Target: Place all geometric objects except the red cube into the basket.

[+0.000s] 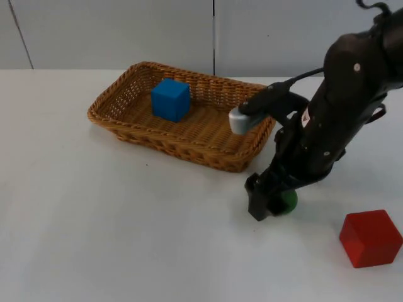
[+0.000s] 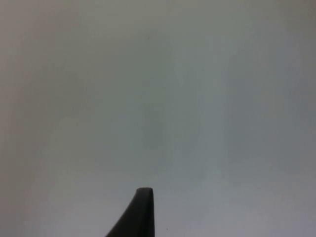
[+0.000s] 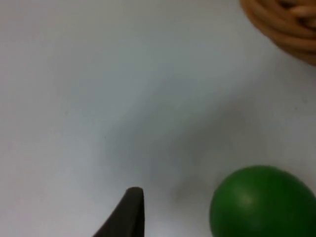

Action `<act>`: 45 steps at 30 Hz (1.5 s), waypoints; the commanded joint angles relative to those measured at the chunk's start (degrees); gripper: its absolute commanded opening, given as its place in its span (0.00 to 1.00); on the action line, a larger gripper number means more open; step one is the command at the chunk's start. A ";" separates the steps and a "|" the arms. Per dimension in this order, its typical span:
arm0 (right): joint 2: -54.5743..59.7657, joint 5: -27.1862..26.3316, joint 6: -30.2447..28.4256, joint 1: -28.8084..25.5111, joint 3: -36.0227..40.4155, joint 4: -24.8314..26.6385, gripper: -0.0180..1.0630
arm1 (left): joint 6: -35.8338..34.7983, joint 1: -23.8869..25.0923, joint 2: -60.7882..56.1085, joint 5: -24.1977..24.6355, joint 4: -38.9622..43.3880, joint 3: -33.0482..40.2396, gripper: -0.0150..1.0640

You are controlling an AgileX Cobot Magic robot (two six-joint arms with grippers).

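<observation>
A small green ball (image 1: 289, 201) lies on the white table just in front of the wicker basket (image 1: 138, 129). My right gripper (image 1: 272, 202) is down at the table around it, open, and the arm hides most of the ball. In the right wrist view the green ball (image 3: 261, 205) rests on the table with a gap between it and my fingertip (image 3: 131, 210). A blue cube (image 1: 170, 99) sits inside the basket, towards its far left part. The red cube (image 1: 370, 238) stands on the table at the front right. My left gripper (image 2: 143, 212) waits over bare table.
The basket's near right corner (image 3: 284, 24) is close to my right gripper. A silver part of the right arm (image 1: 242, 119) hangs over the basket's right end. White table stretches in front and to the left, and a grey wall closes the back.
</observation>
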 commanded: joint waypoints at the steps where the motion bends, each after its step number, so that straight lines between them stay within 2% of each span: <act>1: 0.45 -2.12 -0.48 0.39 -0.18 -0.33 0.99 | 0.03 0.28 -0.52 -0.29 -0.49 0.18 0.92; 4: 0.45 -2.37 -0.48 0.39 -0.19 0.00 0.90 | 0.13 0.28 -0.52 -0.29 -0.49 0.18 0.92; 5: 0.45 -2.37 -0.48 0.39 -0.19 0.00 0.90 | 0.13 0.28 -0.52 -0.29 -0.49 0.18 0.92; 7: 0.45 -1.43 -0.35 0.39 -0.19 0.00 0.72 | 0.24 0.28 -0.52 -0.29 -0.49 0.18 0.92; 10: 0.45 1.48 0.51 0.39 -0.19 -0.33 0.35 | 0.24 0.28 -0.52 -0.29 -0.49 0.18 0.92; 11: 0.45 1.48 0.51 0.39 -0.19 -0.33 0.35 | 0.24 0.28 -0.52 -0.29 -0.49 0.18 0.92; 12: 0.34 2.30 0.51 0.39 -0.19 -0.33 0.22 | 0.24 0.28 -0.52 -0.29 -0.49 0.18 0.92; 14: -0.99 3.39 0.61 0.39 -0.19 0.00 0.02 | 0.24 0.28 -0.52 -0.29 -0.49 0.18 0.92; 26: -18.46 5.40 0.55 0.39 -0.19 -0.47 0.02 | 0.25 0.28 -0.52 -0.65 -0.49 0.18 0.92; 30: -19.11 7.51 0.55 0.39 -1.88 -0.76 0.02 | 0.25 0.28 -0.52 -0.79 -0.49 0.18 0.92; 36: -13.84 13.43 0.55 0.39 -10.59 -0.99 0.02 | 0.25 0.28 -0.52 -1.01 -0.60 0.18 0.92; 39: -7.76 17.13 0.78 0.39 -19.42 -1.14 0.02 | 0.25 0.28 -0.52 -1.12 -0.59 0.18 0.92; 40: -7.76 17.13 0.78 0.39 -19.42 -1.14 0.02 | 0.25 0.28 -0.52 -1.12 -0.59 0.18 0.92; 44: 4.29 22.66 1.09 -0.56 -35.13 -1.14 0.02 | 0.25 0.28 -0.52 -1.12 -0.48 0.18 0.92; 45: 4.29 22.66 1.09 -0.56 -35.13 -1.14 0.02 | 0.25 0.28 -0.52 -1.12 -0.48 0.18 0.92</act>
